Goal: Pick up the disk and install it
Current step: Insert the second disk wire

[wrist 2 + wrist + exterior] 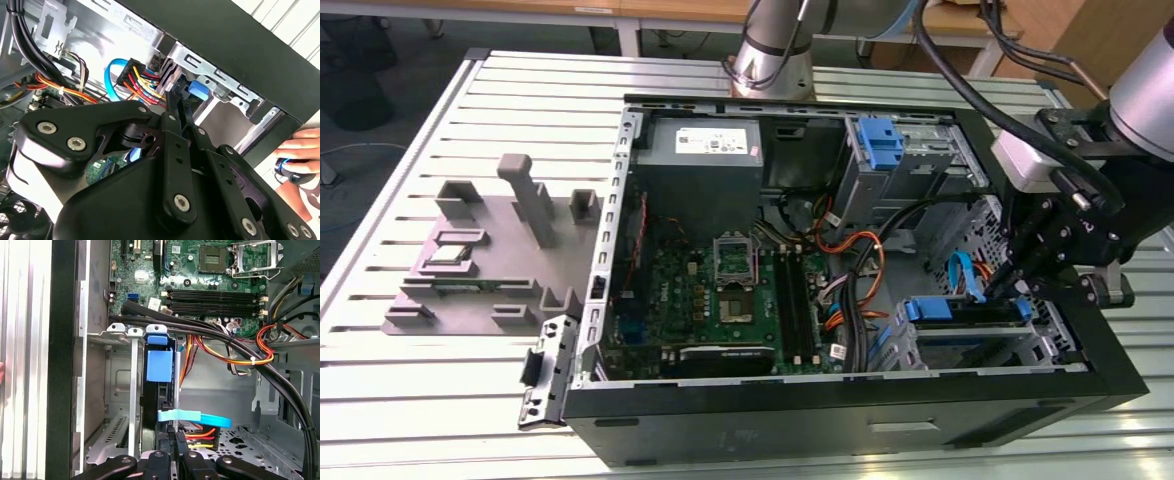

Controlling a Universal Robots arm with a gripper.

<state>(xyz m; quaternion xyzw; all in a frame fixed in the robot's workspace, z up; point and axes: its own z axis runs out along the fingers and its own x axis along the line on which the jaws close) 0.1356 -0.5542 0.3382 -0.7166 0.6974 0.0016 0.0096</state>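
The gripper [1017,283] is lowered into the drive bay at the exterior view's right of the open computer case [854,420]. In the second wrist view its thin black fingers [172,107] are seen drawn almost together, with only a narrow slit between them, at the edge of the disk [195,90]; whether they actually clamp it cannot be told. The disk [160,367] is seated on edge in the metal drive cage [117,390], its blue plastic carrier tab uppermost in the first wrist view, and it appears in the exterior view as a blue-framed slab [967,312] in the lower bay.

The cage is made of perforated grey sheet metal. A flat light-blue data cable [195,417] is laid across just beside the disk, and a bundle of red, orange and yellow power wires [235,357] is routed close to it. Thick black cables [280,385] are draped over the bay. The green motherboard [734,290] is exposed nearby. A person's hand [300,150] is rested outside the case wall.
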